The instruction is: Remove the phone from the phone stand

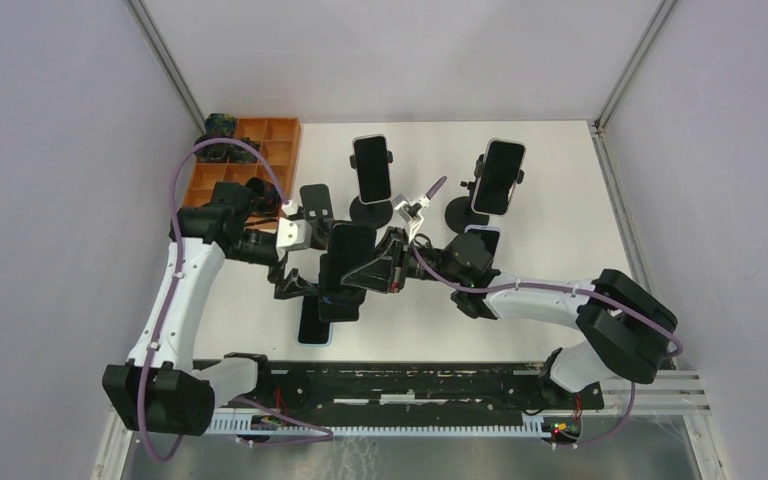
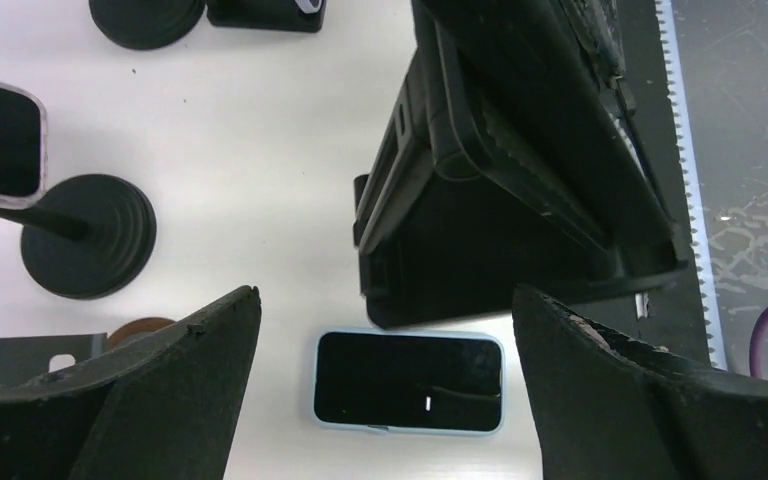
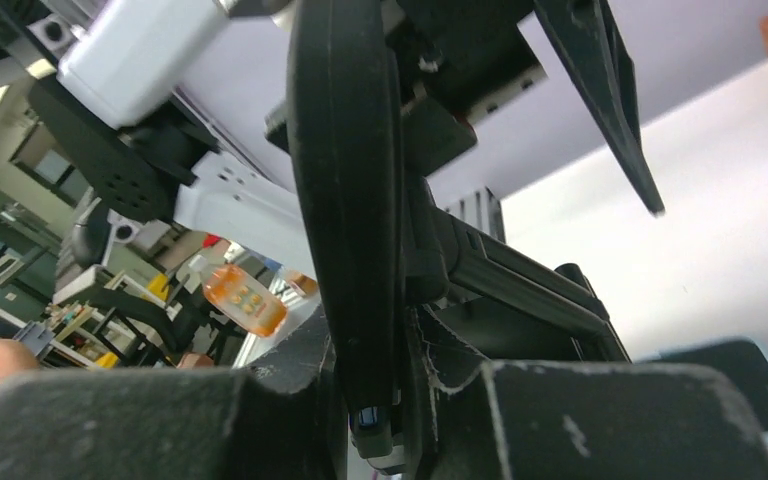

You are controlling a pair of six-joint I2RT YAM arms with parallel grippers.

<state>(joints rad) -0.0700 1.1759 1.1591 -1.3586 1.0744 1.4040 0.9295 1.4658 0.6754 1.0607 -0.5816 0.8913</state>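
The phone [image 3: 350,200] shows edge-on in the right wrist view: a slim black slab with a smooth rounded rim. It stands near upright above the middle of the table [image 1: 560,250]. Its lower end is pinched between the rough matte fingers of the right gripper [image 3: 375,390], which is clamped on it. A boxy black part of the stand [image 3: 460,140] sits against the phone's back. I cannot tell whether the phone is clear of it.

The left gripper [image 2: 385,295] hangs just left of the phone with its wedge-shaped fingers spread wide, holding nothing. Below the gap between them lies a flat phone [image 2: 408,382] with a glossy dark screen, rounded corners and a pale blue case. It rests on the white table, nearer the arms' bases than the gripped phone.

Farther back, two more phones [image 1: 372,167] [image 1: 500,175] lean on thin stems above round ribbed black bases [image 2: 88,235].

At the back left stands an orange tray [image 1: 265,150] divided into square compartments. Dark green bits [image 1: 222,126] sit at its far left corner. Whether they are in a compartment or beside the tray is unclear.
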